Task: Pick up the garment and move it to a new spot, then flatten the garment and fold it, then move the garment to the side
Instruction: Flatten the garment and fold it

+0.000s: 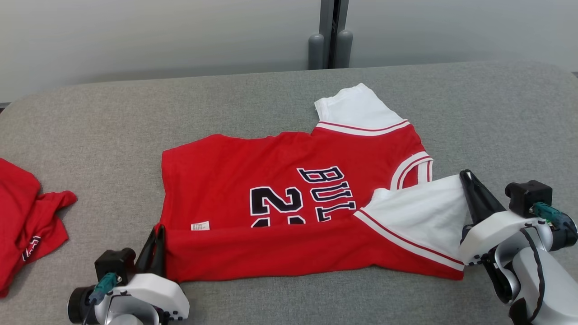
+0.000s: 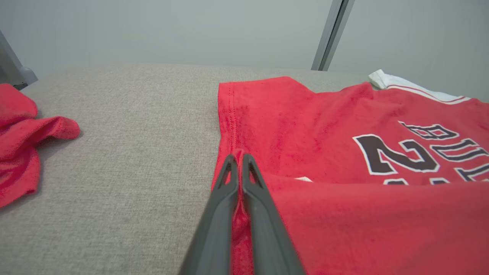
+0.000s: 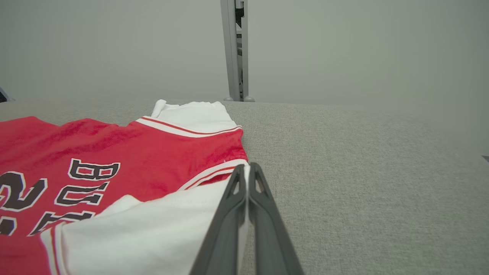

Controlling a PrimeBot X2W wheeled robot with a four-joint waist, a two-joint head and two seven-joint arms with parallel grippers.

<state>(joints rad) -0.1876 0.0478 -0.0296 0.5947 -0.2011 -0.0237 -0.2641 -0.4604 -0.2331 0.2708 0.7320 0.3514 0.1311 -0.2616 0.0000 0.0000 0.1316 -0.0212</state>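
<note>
The red basketball jersey [image 1: 280, 198] lies in the middle of the grey padded surface [image 1: 135, 113], chest up, its collar end toward the robot's right. Its nearest long edge is folded up over the body, and the fold covers the lower part of the black number and lettering. At the near left, the left gripper [image 1: 156, 243] is pinched tight on the red hem at the corner of that fold, with cloth caught between its fingers. At the near right, the right gripper [image 1: 469, 189] is clamped on the edge of the near white sleeve [image 1: 420, 216], which is drawn taut across the jersey's front. A small white label [image 1: 200, 225] sits on the fold line. A second red garment [image 1: 27, 221] lies crumpled at the far left, well apart. Farther back, the far white sleeve [image 1: 356, 108] lies flat. Beyond the surface a grey post [image 1: 333, 31] stands against a pale wall [image 1: 158, 36].
</note>
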